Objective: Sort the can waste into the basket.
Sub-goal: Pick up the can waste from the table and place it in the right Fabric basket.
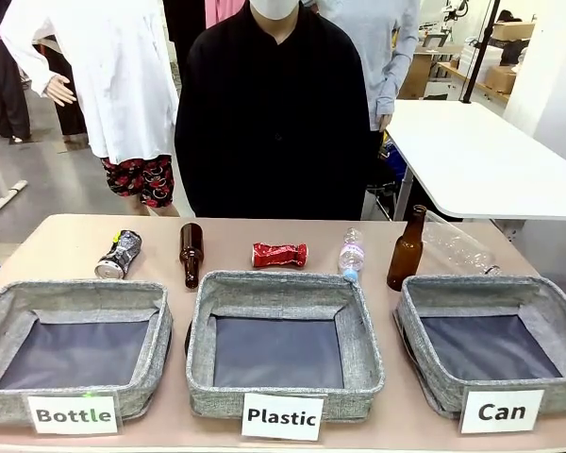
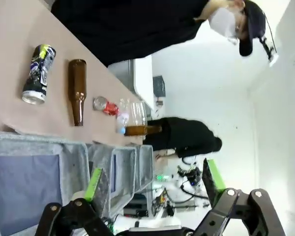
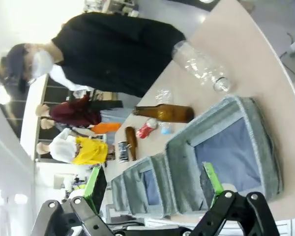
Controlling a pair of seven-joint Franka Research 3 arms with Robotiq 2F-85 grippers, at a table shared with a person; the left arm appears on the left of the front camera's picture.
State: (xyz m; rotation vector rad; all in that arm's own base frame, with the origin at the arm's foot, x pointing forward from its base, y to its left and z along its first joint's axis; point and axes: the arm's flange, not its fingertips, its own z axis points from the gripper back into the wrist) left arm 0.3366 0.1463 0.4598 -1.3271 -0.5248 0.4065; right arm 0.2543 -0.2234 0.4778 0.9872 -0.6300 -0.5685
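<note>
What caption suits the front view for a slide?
Unsorted: crinkled red can, dark can, two brown glass bottles and clear plastic bottles behind the Bottle basket, Plastic basket and Can basket.

The left gripper (image 2: 154,181) has its 2 fingers (image 2: 93,184) spread wide, nothing between them. The right gripper (image 3: 152,181) is held the same way, spread and empty.

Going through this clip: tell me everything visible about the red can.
The red can is small, shiny metal, crushed and crinkled, with a silver end visible in the left wrist view. It lies on its side on the tan table, just behind the Plastic basket, between a lying brown bottle and a small clear bottle, touching neither.
</note>
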